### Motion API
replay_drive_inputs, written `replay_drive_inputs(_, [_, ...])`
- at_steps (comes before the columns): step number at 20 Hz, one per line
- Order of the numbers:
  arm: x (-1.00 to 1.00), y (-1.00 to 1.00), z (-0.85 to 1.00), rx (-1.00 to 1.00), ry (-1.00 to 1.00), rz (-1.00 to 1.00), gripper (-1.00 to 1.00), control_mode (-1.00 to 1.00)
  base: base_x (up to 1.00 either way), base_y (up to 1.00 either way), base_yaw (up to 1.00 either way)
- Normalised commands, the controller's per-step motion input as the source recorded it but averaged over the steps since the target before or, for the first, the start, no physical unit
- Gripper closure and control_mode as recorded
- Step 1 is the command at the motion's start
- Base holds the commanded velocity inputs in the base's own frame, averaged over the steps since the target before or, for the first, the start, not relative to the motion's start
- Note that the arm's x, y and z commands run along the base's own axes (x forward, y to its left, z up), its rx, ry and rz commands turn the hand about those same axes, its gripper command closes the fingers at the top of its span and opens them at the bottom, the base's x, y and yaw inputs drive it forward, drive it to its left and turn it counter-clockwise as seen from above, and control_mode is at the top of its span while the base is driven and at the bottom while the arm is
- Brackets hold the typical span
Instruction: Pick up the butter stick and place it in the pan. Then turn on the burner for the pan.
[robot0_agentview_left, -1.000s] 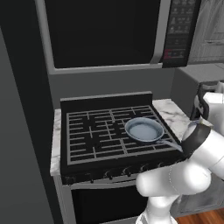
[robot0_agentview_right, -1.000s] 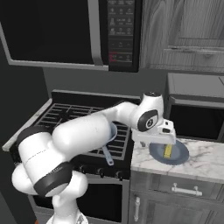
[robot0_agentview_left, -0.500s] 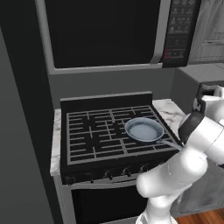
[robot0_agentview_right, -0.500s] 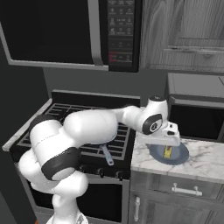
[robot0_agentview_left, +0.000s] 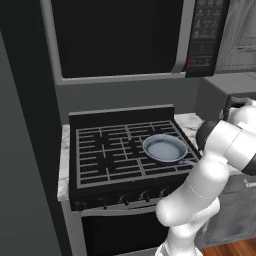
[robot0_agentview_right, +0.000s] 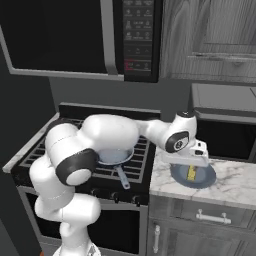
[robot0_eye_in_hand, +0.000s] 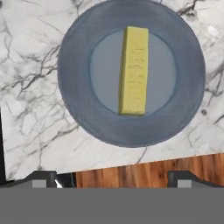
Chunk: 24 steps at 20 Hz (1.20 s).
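Observation:
The yellow butter stick (robot0_eye_in_hand: 133, 70) lies lengthwise in the middle of a round grey-blue plate (robot0_eye_in_hand: 74, 100) on the marble counter. From the right base view, the butter stick (robot0_agentview_right: 191, 173) and the plate (robot0_agentview_right: 206, 181) sit just right of the stove. My gripper (robot0_agentview_right: 194, 164) hangs directly above them, pointing down. In the hand view the gripper (robot0_eye_in_hand: 116, 179) is open, its tips wide apart at the bottom and nothing between them. The pan (robot0_agentview_left: 165, 148) rests on the stove's front right burner, and my arm partly hides the pan (robot0_agentview_right: 117, 159) in the right base view.
A row of burner knobs (robot0_agentview_left: 125, 197) runs along the stove front. The microwave (robot0_agentview_right: 75, 35) hangs above the cooktop. A dark appliance (robot0_agentview_right: 225, 125) stands at the back of the marble counter (robot0_agentview_right: 235, 187). The wood floor (robot0_eye_in_hand: 131, 173) shows past the counter edge.
The arm has reached further right and lowered, bringing the gripper down over the plate and butter. The jaws stayed open.

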Motion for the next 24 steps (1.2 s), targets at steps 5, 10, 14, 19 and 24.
replay_drive_inputs(5, [0.22,-0.23,-0.25,0.06,0.0,0.0,-1.0,-1.0,0.0,0.0,0.0])
replay_drive_inputs(10, [0.23,-0.16,-0.12,0.02,0.0,0.0,-1.0,-1.0,0.0,0.0,0.0])
replay_drive_inputs(14, [0.24,-0.06,-0.09,0.0,0.0,0.0,-1.0,-1.0,0.0,0.0,0.0])
replay_drive_inputs(19, [0.15,0.0,-0.11,0.0,0.02,0.0,-1.0,-1.0,0.0,0.0,0.0])
replay_drive_inputs(24, [0.15,0.0,-0.2,0.0,0.01,0.0,-1.0,-1.0,0.0,0.0,0.0])
